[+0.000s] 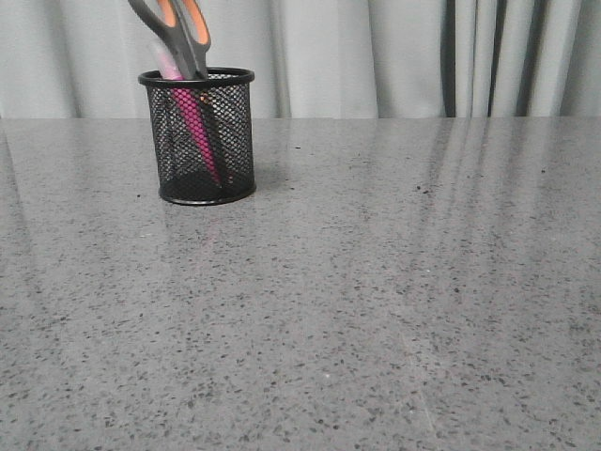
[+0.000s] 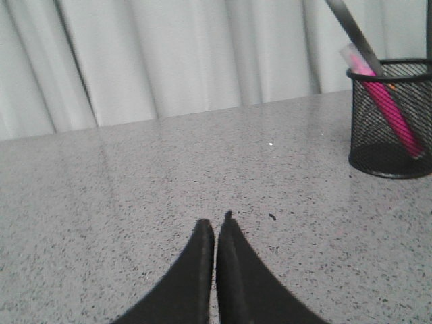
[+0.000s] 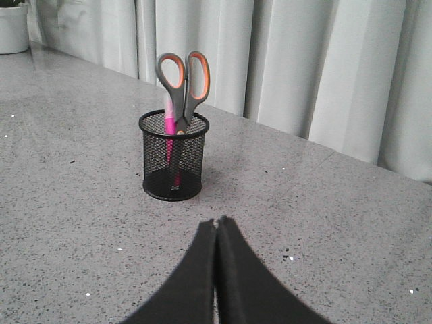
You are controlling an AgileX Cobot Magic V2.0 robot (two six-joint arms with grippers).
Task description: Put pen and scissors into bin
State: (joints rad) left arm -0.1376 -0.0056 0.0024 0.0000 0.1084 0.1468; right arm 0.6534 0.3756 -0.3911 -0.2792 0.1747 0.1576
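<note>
Pen (image 1: pixel 192 117) and scissors (image 1: pixel 180 33) both stand in the bin (image 1: pixel 199 136), handles up, leaning on its rim. Both grippers, left (image 2: pixel 215 226) and right (image 3: pixel 216 224), sit apart over tabletop (image 1: pixel 376 282), jaws closed, empty; looks done.

Scissors (image 1: pixel 178 33) handle tops cut off at frame edge, blades behind mesh.
</note>
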